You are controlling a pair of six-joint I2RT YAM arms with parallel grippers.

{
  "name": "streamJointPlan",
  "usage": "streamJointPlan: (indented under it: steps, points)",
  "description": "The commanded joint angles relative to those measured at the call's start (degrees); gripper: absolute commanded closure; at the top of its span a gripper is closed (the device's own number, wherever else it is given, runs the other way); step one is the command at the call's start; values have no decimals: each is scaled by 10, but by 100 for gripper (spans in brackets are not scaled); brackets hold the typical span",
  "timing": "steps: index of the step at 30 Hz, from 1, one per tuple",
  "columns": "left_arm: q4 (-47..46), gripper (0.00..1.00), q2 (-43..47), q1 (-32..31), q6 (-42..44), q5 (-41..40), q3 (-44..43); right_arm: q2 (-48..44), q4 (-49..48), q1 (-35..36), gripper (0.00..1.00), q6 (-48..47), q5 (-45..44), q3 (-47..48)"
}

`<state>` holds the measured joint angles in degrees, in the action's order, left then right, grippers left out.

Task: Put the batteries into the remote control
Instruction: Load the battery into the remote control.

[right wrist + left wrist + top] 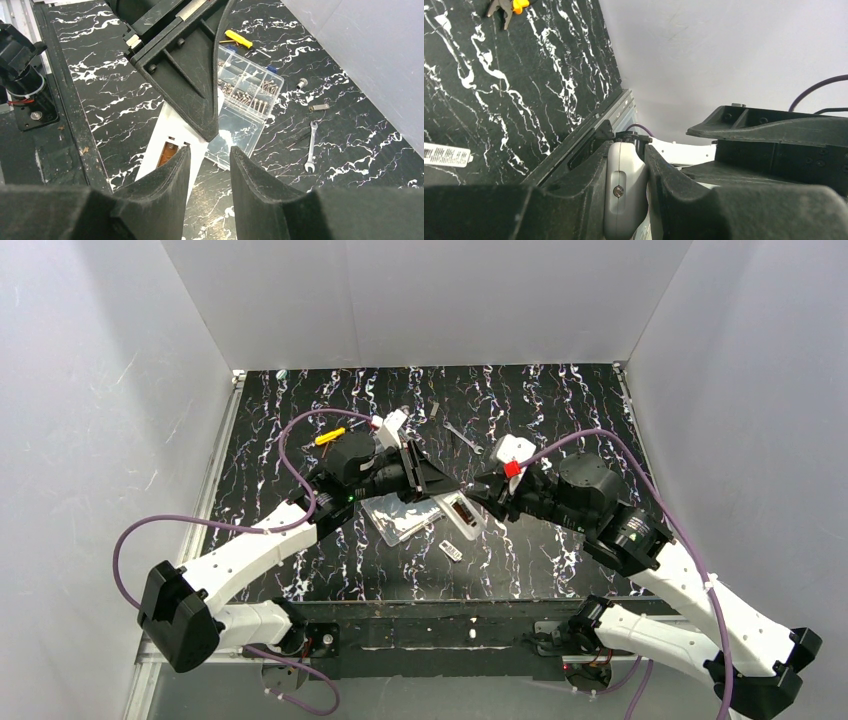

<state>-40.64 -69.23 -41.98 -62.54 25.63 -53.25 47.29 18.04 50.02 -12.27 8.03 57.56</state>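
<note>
Left gripper (628, 150) pinches the remote (172, 127) just beside the box (245, 95). Right gripper (210, 152), spread and empty, hovers above it. It should gently press the apparent battery (167, 152) flat.

Remote control (462, 516) beside clear box (403, 517)

Left gripper (628, 150) clamps remote control (624, 200); right gripper (210, 167) jaws apart, alongside.
</note>
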Motion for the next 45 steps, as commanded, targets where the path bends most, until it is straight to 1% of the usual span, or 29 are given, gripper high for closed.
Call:
streamJointPlan:
  steps: [1, 6, 9, 14, 17, 22, 27, 29, 37, 45]
  points:
    - [40, 100, 3, -1, 13, 15, -31, 0, -2, 3, 57, 1, 14, 3]
    - [132, 100, -5, -1, 16, 14, -61, 1, -20, 3, 57, 5, 13, -7]
    - [172, 100, -19, -1, 18, 39, -82, 1, -29, 3, 57, 3, 15, -11]
    - [267, 100, -54, -2, 68, 145, -143, -14, -10, 3, 55, -38, 59, -16]
    - [315, 100, -64, -1, 93, 186, -156, -33, -12, 3, 55, -75, 100, -30]
    - [346, 100, -57, -1, 125, 209, -148, -55, -33, 3, 54, -95, 169, -53]
    - [380, 100, -56, -2, 155, 218, -148, -60, -25, 2, 53, -110, 253, -63]
    - [386, 100, -58, -1, 157, 221, -148, -58, -25, 2, 53, -113, 274, -66]
    - [389, 100, -63, -1, 158, 218, -151, -39, -42, 2, 55, -132, 296, -78]
    - [380, 100, -71, -1, 147, 217, -151, -11, -36, 2, 56, -134, 335, -68]
